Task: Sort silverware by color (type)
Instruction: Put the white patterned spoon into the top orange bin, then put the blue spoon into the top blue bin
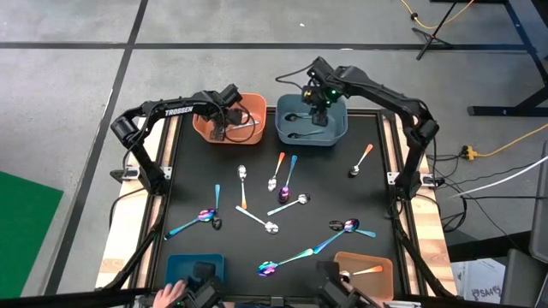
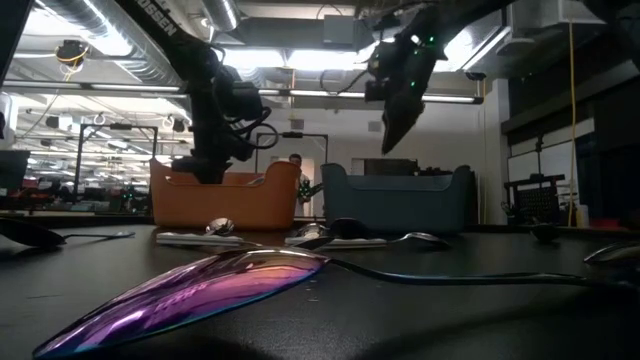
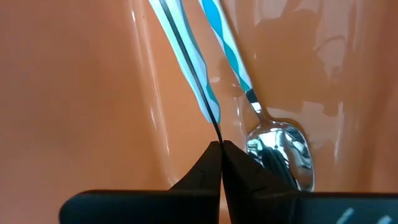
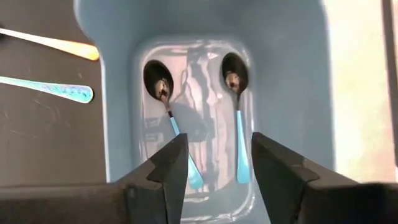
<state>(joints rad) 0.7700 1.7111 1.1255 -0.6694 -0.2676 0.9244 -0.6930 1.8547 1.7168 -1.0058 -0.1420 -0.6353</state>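
Note:
My left gripper reaches down into the far orange bin, shut on a thin silver spoon. Another silver spoon lies on that bin's floor. My right gripper hangs open above the far blue bin. In that bin, two dark-bowled spoons with teal handles lie flat side by side. Several more spoons, with orange handles, teal handles or plain silver, lie scattered on the black table. My left gripper pinches the silver spoon at its narrow part, right between the two fingertips. The fingers come from above, slanting down into the bin. The spoon runs on past the tips, along the fingers' line, with its edge toward the camera. Its far end is out of view.
A second blue bin and a second orange bin, with an orange-handled spoon inside, stand at the near edge. A person's hand shows at the near left. In the low view a purple-blue spoon lies close to the camera.

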